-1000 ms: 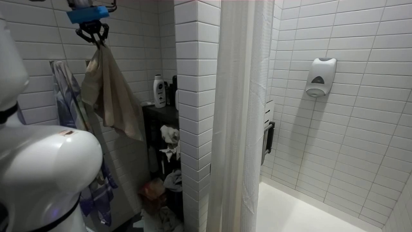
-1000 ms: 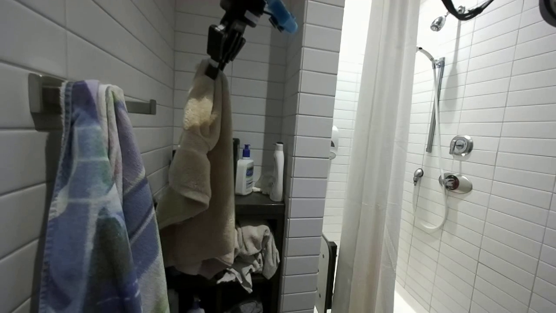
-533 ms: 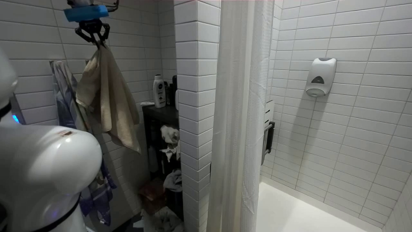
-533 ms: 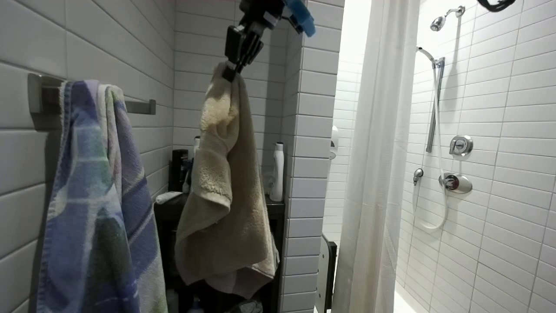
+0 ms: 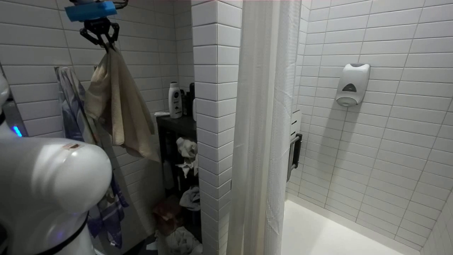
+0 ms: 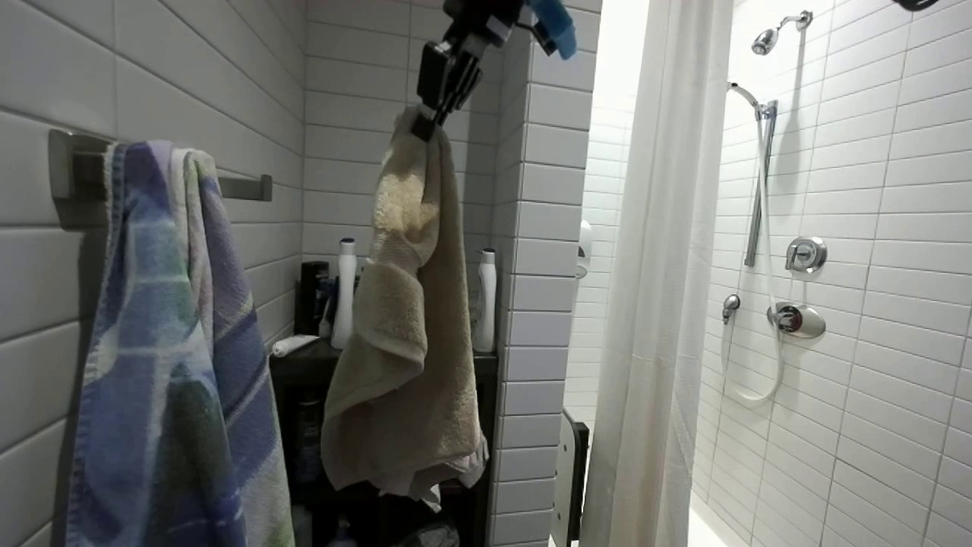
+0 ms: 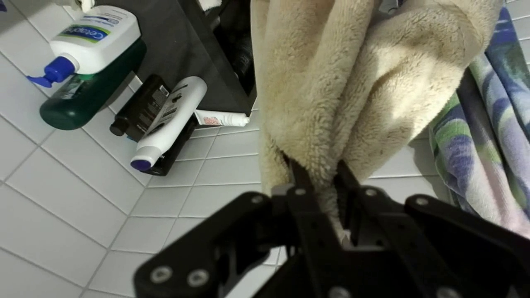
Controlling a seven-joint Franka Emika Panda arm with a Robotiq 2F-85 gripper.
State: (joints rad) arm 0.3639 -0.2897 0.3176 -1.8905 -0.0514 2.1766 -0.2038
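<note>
Beige towel (image 7: 314, 95) hangs in mid-air from my gripper (image 7: 318, 169), whose jaws stand nearly together on its gathered top, the rest draping in loose folds. Near it I have a patterned towel (image 6: 175, 342) slung over a wall bar (image 6: 247, 188). Farther back, in an exterior view, a dark shelf unit (image 6: 300, 368) shows behind the held towel, with bottles (image 6: 344, 296) standing on top and a white tube (image 6: 295, 346) lying beside them. Past the tiled pillar (image 5: 216, 141) I see a pale shower curtain (image 5: 262, 124), then a soap dispenser (image 5: 353, 85) on the far wall (image 5: 396, 148).
</note>
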